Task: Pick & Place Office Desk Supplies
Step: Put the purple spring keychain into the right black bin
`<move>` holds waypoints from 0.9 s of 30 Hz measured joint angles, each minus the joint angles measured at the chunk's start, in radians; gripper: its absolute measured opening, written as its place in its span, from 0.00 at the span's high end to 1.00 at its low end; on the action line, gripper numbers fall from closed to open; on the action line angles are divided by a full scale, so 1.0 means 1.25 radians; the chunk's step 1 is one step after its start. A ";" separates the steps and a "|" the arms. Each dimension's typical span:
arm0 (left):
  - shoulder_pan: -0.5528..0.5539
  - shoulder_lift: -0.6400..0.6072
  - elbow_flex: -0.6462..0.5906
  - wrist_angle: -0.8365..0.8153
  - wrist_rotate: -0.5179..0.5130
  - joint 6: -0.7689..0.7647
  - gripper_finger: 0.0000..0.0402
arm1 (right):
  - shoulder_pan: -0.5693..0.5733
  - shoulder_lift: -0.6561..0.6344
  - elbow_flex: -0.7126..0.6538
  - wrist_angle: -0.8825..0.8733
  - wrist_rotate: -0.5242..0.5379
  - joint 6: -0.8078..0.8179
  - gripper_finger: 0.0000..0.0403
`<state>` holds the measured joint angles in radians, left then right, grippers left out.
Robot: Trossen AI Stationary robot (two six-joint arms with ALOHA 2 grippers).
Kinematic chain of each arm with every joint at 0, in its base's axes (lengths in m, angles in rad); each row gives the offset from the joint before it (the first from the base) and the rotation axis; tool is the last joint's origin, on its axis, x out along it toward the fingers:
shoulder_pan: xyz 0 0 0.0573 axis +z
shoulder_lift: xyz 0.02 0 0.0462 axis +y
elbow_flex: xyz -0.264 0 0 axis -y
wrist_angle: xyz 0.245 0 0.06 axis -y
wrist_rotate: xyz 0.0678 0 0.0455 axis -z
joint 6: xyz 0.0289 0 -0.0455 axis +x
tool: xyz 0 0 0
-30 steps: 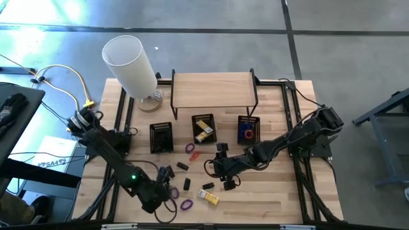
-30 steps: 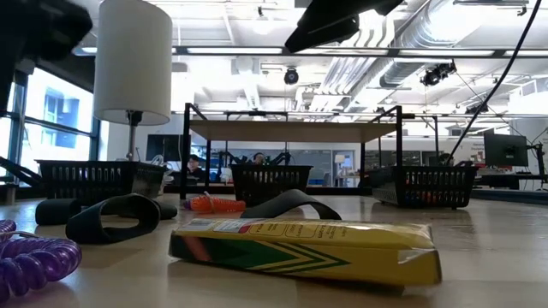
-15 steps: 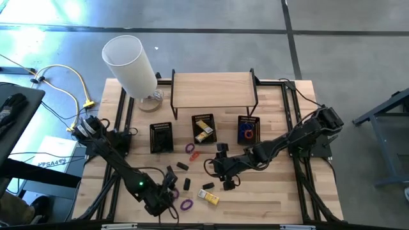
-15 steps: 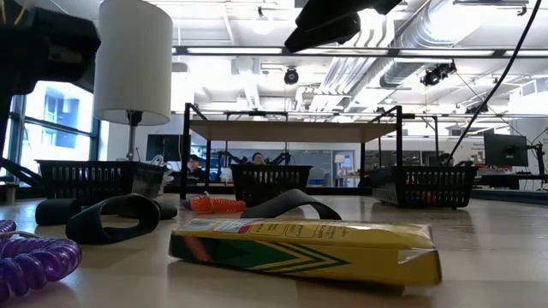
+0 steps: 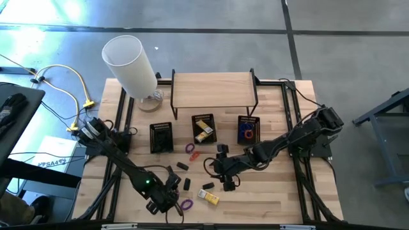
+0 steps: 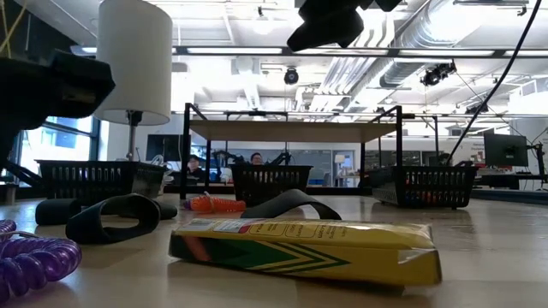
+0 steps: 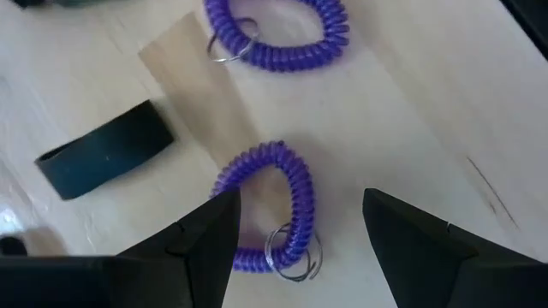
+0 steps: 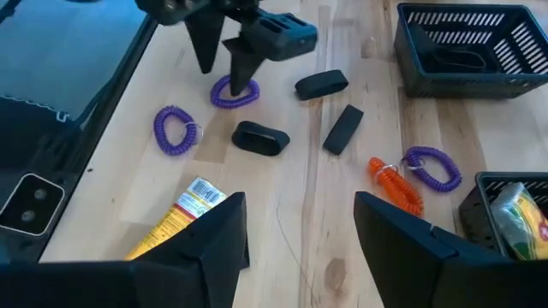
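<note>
My left gripper (image 7: 300, 231) is open and points down over a purple coil band (image 7: 272, 205) with a key ring, which lies flat on the wood. One finger stands on each side of the band; in the right wrist view the gripper (image 8: 233, 62) is just above the band (image 8: 234, 92). Whether it touches the band I cannot tell. A second purple coil (image 7: 278, 34) and a black band (image 7: 103, 158) lie close by. My right gripper (image 8: 300, 239) hangs open above the table's middle (image 5: 220, 167), with nothing between its fingers. A yellow box (image 6: 304, 250) lies near the front.
Three black baskets (image 5: 161, 137) (image 5: 204, 128) (image 5: 248, 130) stand in front of a wooden shelf (image 5: 214, 89); a white lamp (image 5: 131, 64) is at the back left. Black bands (image 8: 260, 137) (image 8: 342, 128), an orange coil (image 8: 394, 184) and a purple coil (image 8: 432, 167) lie scattered mid-table.
My left gripper has come down and gone toward the table's right edge, rolling at the wrist, until it stands over the purple coil band near the front edge. Its fingers have stayed open. My right arm has kept its place.
</note>
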<state>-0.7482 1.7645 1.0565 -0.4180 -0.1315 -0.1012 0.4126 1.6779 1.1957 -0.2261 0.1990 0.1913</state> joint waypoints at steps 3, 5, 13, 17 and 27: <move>0.010 0.000 -0.007 -0.022 0.003 -0.001 0.44 | 0.000 0.000 0.000 0.000 0.000 0.018 0.49; 0.018 -0.001 -0.019 -0.017 0.016 -0.002 0.46 | 0.000 0.000 0.000 0.002 0.000 0.021 0.49; 0.053 -0.004 -0.044 0.017 0.076 0.038 0.59 | 0.000 0.000 0.000 0.005 -0.019 0.021 0.49; 0.052 -0.004 -0.045 0.021 0.067 0.063 0.71 | 0.001 0.000 0.000 0.006 -0.019 0.021 0.49; 0.046 -0.004 -0.045 0.026 0.036 0.078 0.98 | 0.019 0.000 0.000 0.007 -0.074 0.108 0.49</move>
<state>-0.6912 1.7590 1.0000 -0.3854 -0.0866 -0.0034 0.4364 1.6779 1.1957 -0.2177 0.1059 0.3266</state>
